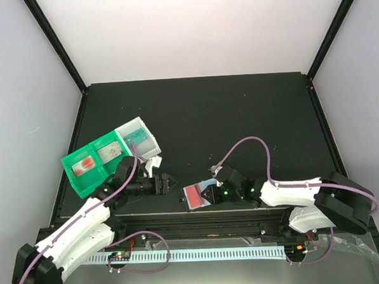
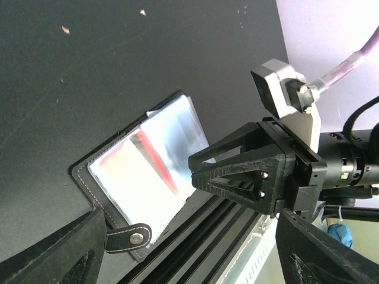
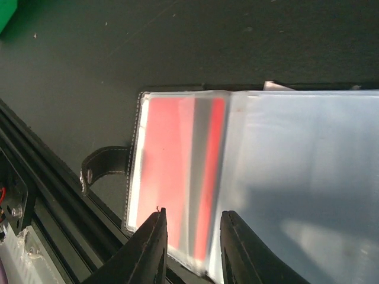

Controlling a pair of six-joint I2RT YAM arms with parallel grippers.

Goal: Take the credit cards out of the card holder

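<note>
The card holder lies open near the table's front edge, between the two grippers. Its clear sleeves glare pale, and a red card sits in the left pocket. It also shows in the left wrist view, with its snap strap hanging toward the rail. My right gripper is open. Its fingertips are over the holder's right part, by the clear sleeve. My left gripper is open wide and empty, just left of the holder and apart from it.
A green-and-clear compartment tray stands at the left, behind my left arm. A black rail and a pale slotted strip run along the front edge.
</note>
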